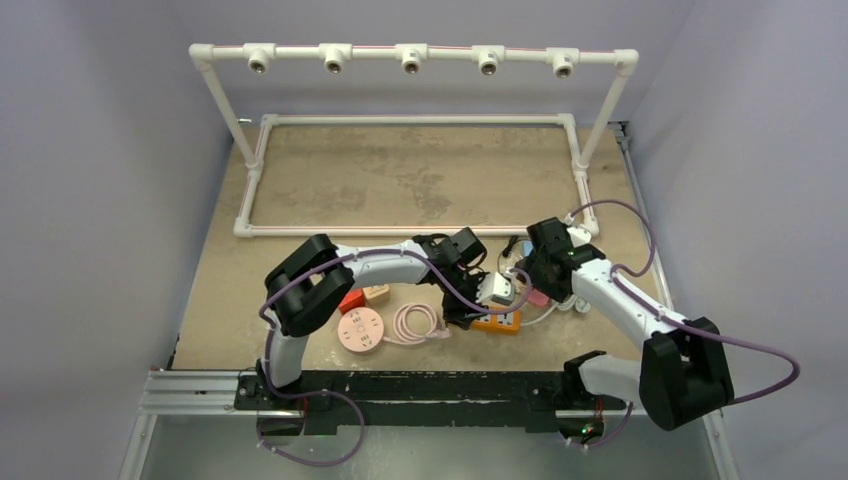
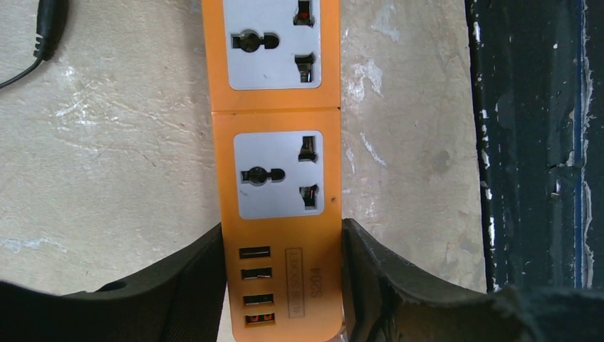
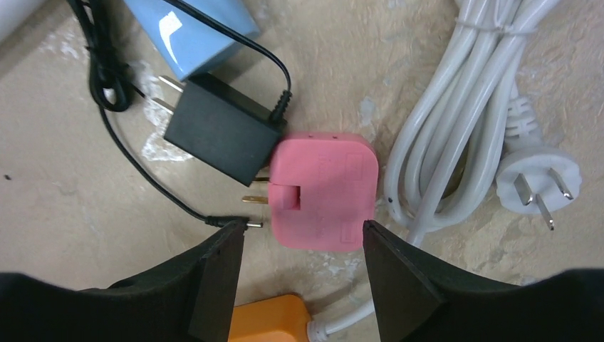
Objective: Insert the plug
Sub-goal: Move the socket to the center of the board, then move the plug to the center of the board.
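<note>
1. Here, we see the square pink plastic plug (image 3: 324, 189) with gold prongs on the tan table (image 3: 71, 192), between a black charger block (image 3: 221, 128) and a white cord (image 3: 456, 121).
2. Our right claw (image 3: 303, 246) hangs over it, spread apart.
3. Our left claw (image 2: 281, 285) pinches the long orange power strip (image 2: 274, 107).

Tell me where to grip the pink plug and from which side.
Take the pink plug from above, jaws across the two flat edges that run parallel to its prongs. It lies flat with the prongs sticking out sideways toward the black adapter, so that side should probably stay free.
</note>
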